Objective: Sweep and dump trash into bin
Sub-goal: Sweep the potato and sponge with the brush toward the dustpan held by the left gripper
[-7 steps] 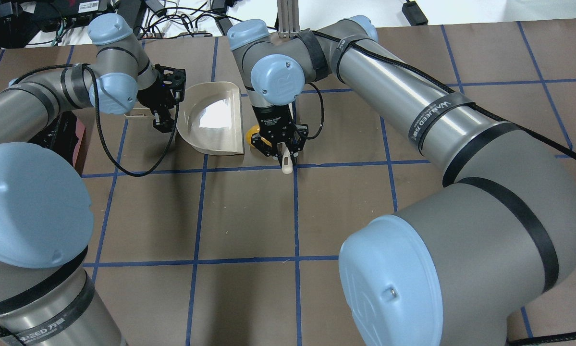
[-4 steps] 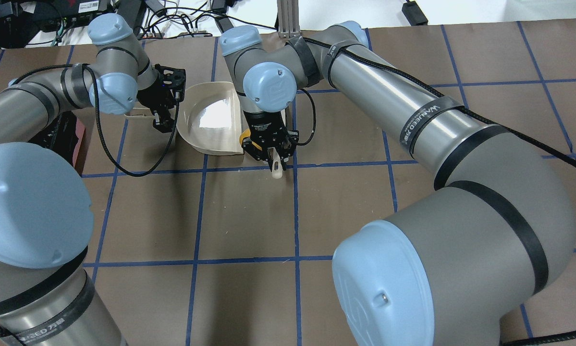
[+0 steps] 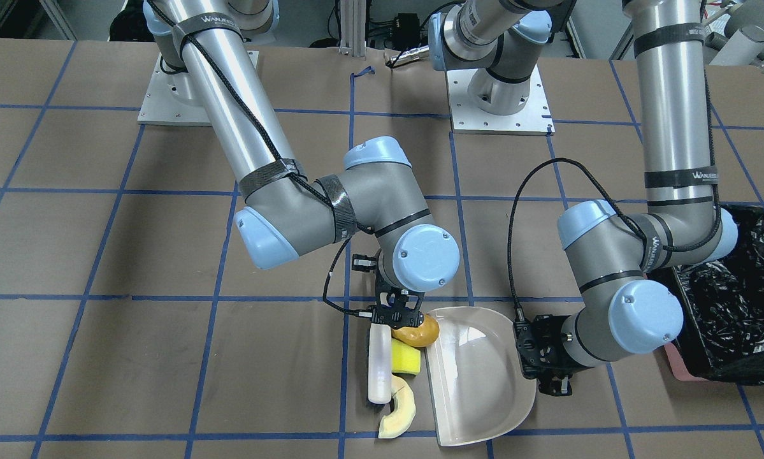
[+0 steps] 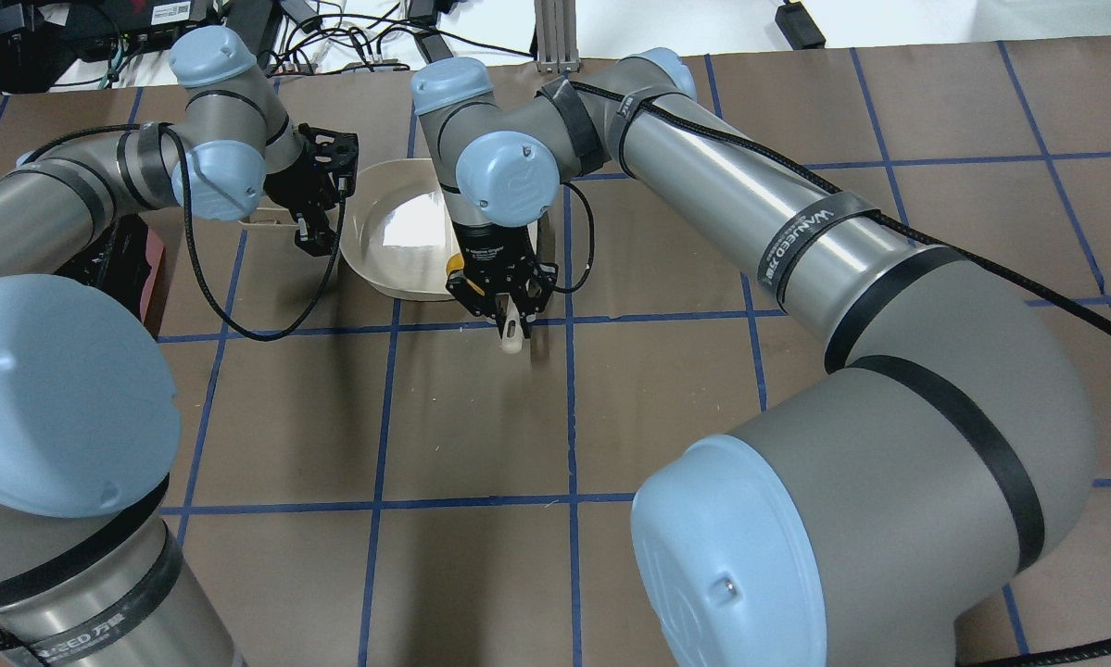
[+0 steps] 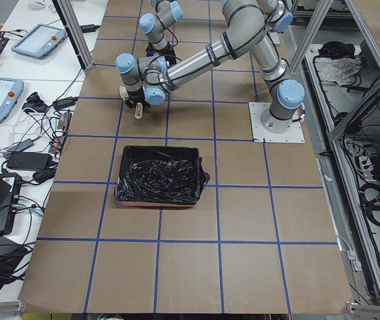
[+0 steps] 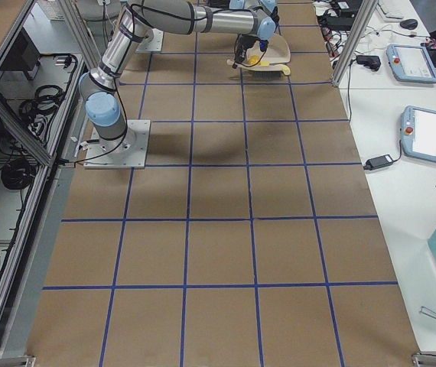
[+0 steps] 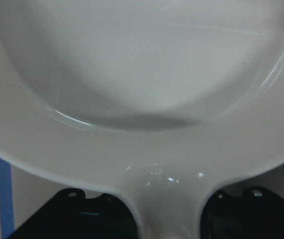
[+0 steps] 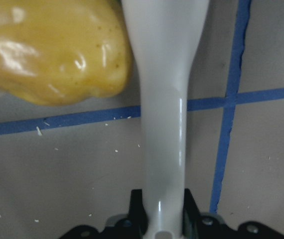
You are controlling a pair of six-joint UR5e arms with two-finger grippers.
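Observation:
My right gripper (image 3: 397, 313) is shut on a white brush (image 3: 378, 370) and holds it flat on the table beside the open edge of the beige dustpan (image 3: 483, 382). The orange-brown potato piece (image 3: 420, 331), the yellow sponge wedge (image 3: 405, 358) and the cream crescent slice (image 3: 399, 414) lie between the brush and the dustpan's lip. The right wrist view shows the brush handle (image 8: 162, 124) and the potato piece (image 8: 52, 50). My left gripper (image 3: 544, 363) is shut on the dustpan's handle (image 7: 169, 199). The black-bagged bin (image 3: 732, 306) stands beyond my left arm.
In the overhead view the right gripper (image 4: 504, 301) partly covers the dustpan (image 4: 379, 250), and the left gripper (image 4: 319, 213) is at its other side. The bin also shows in the exterior left view (image 5: 160, 177). Blue tape lines grid the brown table.
My right gripper has moved left with the brush toward the dustpan's lip, pushing the trash with it. The left gripper and dustpan have not moved.

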